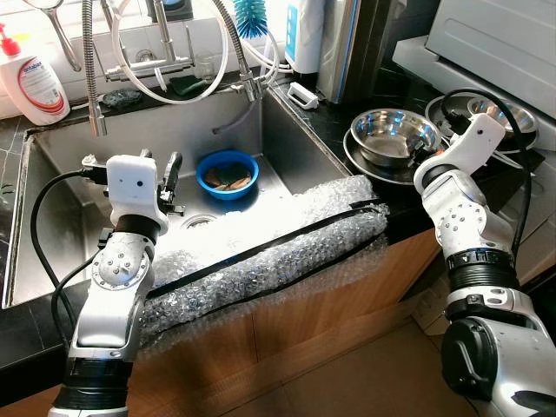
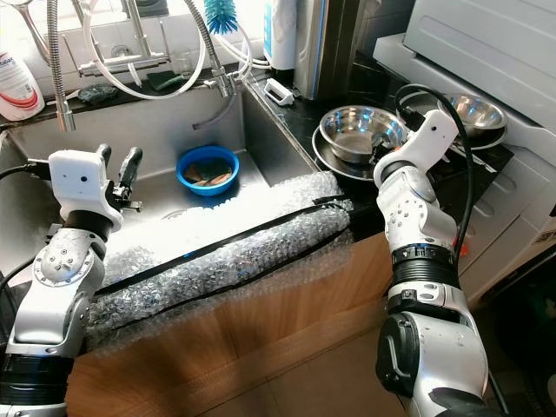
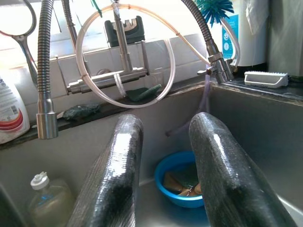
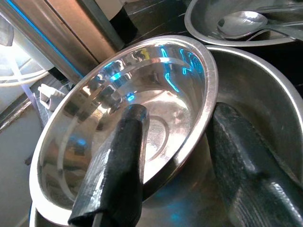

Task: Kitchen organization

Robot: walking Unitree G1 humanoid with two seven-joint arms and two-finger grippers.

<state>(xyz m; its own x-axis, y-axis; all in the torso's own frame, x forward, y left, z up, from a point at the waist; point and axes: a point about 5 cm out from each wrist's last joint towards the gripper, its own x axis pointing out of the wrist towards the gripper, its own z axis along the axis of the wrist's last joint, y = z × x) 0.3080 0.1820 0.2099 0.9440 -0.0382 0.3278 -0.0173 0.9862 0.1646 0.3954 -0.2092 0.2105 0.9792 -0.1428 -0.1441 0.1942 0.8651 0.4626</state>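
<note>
Looking down on a kitchen: a steel sink (image 1: 61,200) set in a dark worktop (image 1: 408,204), its front edge padded with bubble wrap (image 1: 287,248). A blue bowl (image 1: 227,173) sits in the basin. The left hand (image 1: 167,176) hovers over the sink, fingers apart and empty. The right hand (image 4: 175,165) straddles the rim of a steel bowl (image 1: 395,135) nested in another on the worktop, one finger inside, one outside.

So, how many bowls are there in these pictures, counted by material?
Shiny round steel bowls on the counter: 4
Blue round plastic bowl in the sink: 1
Total: 5
</note>
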